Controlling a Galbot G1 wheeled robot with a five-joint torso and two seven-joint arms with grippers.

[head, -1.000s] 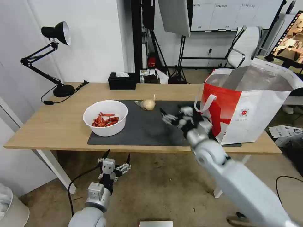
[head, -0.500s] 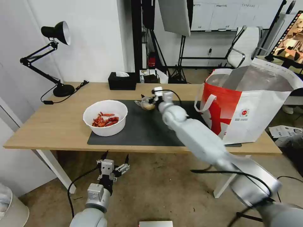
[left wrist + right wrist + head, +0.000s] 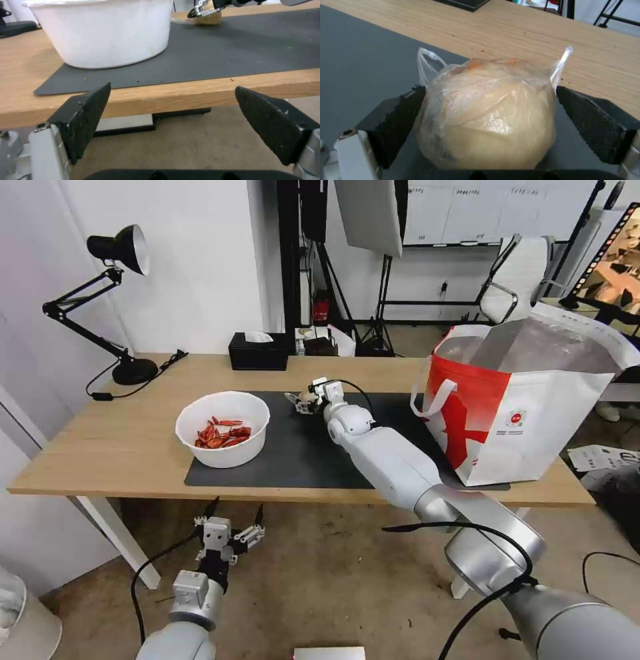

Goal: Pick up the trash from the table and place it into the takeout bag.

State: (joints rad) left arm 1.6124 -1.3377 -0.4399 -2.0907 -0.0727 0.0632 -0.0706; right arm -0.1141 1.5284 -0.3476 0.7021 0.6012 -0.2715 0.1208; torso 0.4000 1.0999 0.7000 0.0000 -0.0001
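From the head, my right fingers reach far over the counter around the bagged lump on the mat; left fingers hang spread below its edge.

Left wrist: fingers wide apart, empty, bowl beyond them.

Right wrist: pads flank the lump; one touches, the other stands just beside.
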